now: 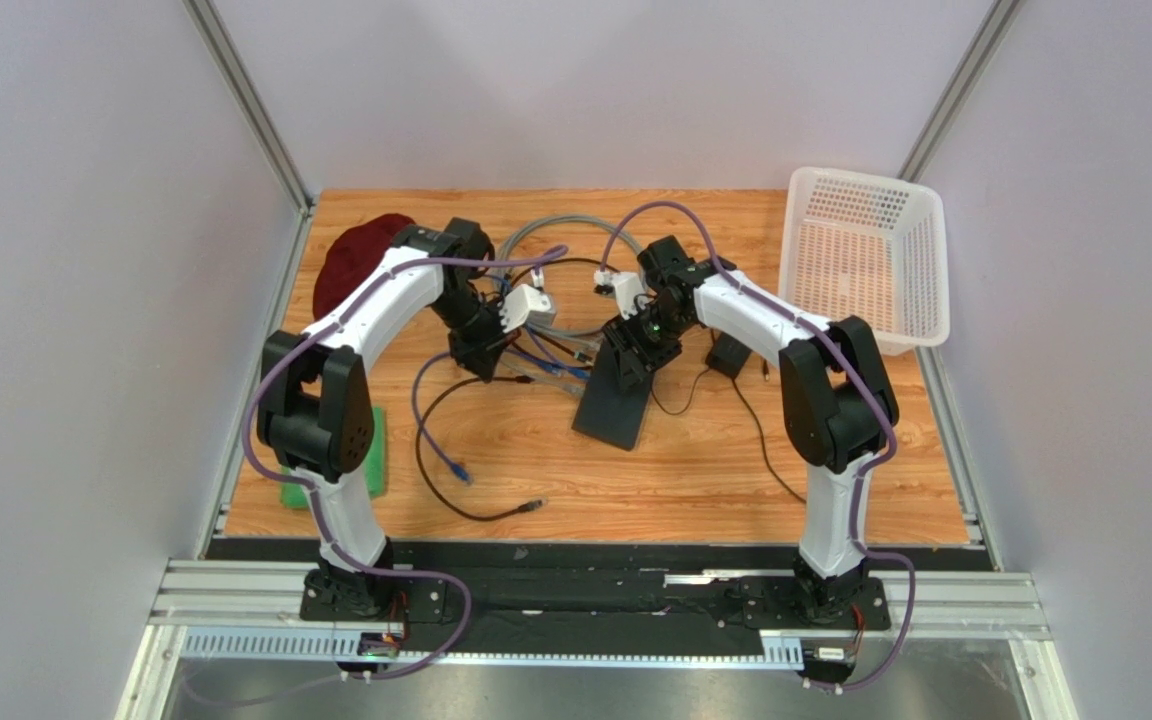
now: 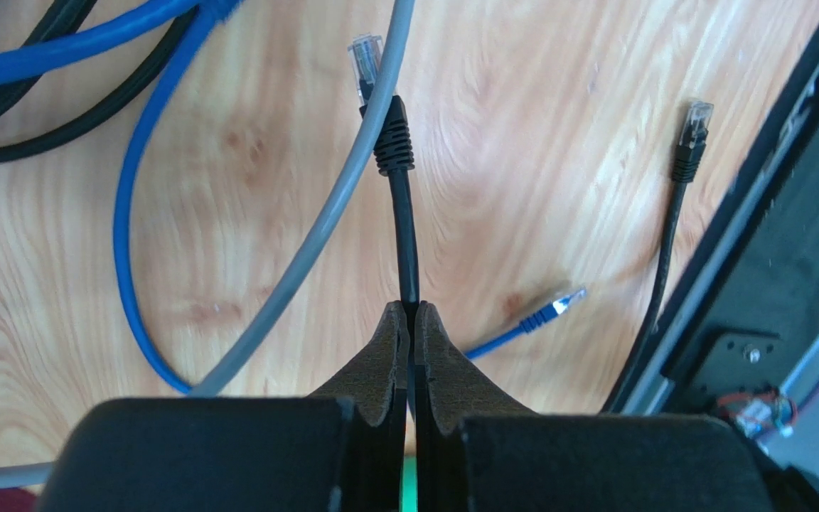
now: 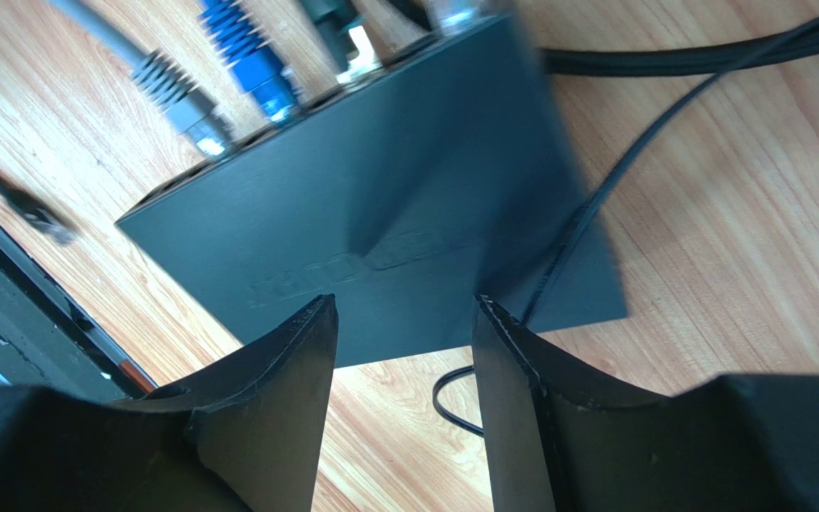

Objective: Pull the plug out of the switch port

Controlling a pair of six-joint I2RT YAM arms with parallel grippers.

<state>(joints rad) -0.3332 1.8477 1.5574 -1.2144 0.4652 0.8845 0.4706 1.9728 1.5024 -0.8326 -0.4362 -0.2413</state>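
Observation:
The switch [image 1: 617,398] is a flat black box on the wooden table, and it fills the middle of the right wrist view [image 3: 382,213]. Grey [image 3: 184,101], blue [image 3: 248,53] and black [image 3: 341,30] plugs sit in its far edge. My right gripper [image 3: 403,307] is open, with its fingertips just over the switch's near part and nothing between them. My left gripper [image 2: 412,312] is shut on a thin black cable [image 2: 406,235]. That cable's plug [image 2: 367,62] is free over the bare wood, out of any port. From above, the left gripper [image 1: 495,368] is left of the switch.
Loose blue [image 2: 131,267], grey [image 2: 307,245] and black cables cross the wood, with free plug ends [image 2: 692,120] nearby. A white basket [image 1: 865,255] stands at the back right, a dark red cloth [image 1: 357,258] at the back left, and a power brick [image 1: 728,356] right of the switch.

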